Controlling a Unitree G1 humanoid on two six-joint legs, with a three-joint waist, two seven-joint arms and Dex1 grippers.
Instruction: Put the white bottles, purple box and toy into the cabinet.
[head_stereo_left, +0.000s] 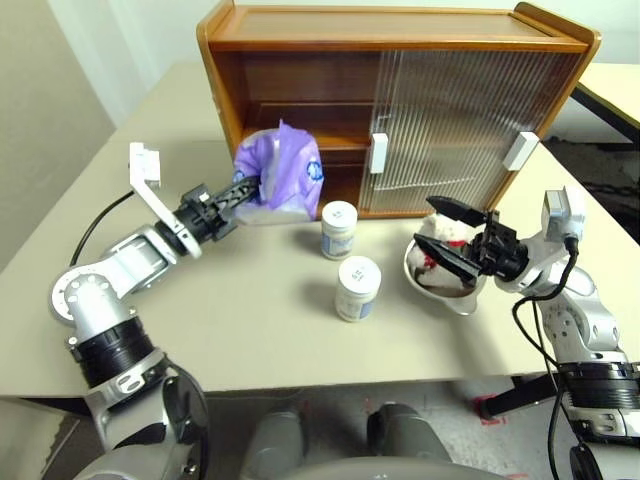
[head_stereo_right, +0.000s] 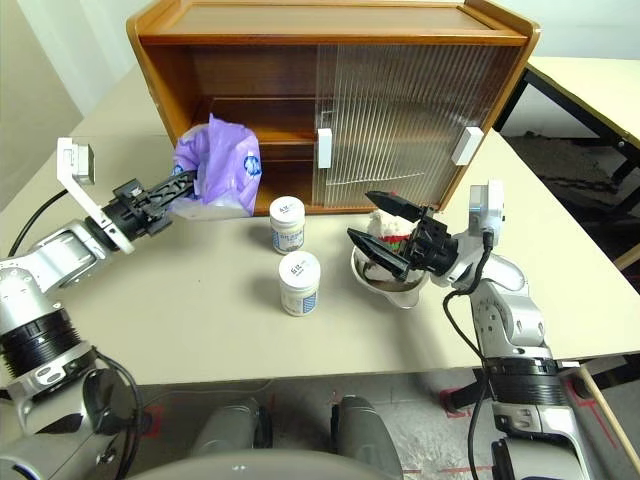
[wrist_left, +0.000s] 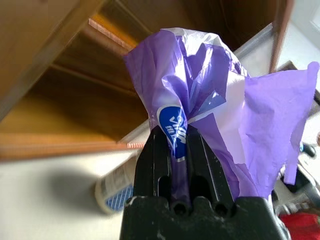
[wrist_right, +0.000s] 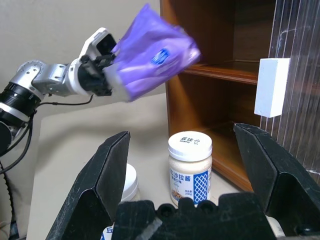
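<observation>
pinching purple box (head_stereo_left: 280, 176), left fingers (head_stereo_left: 236, 192) clamped.

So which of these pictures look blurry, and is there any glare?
Right wrist view: the purple box is motion-smeared while the white bottle stays crisp. Left wrist view: the cabinet behind is soft. Left eye view: the ribbed doors show pale sheen, no harsh glare.

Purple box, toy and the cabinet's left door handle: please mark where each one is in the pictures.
purple box (head_stereo_left: 283, 172), left eye view, on its crumpled purple wrap.
toy (head_stereo_right: 388, 232), right eye view, on its white fluffy body in the bowl.
left door handle (head_stereo_left: 378, 153), left eye view, on the handle's white face.
</observation>
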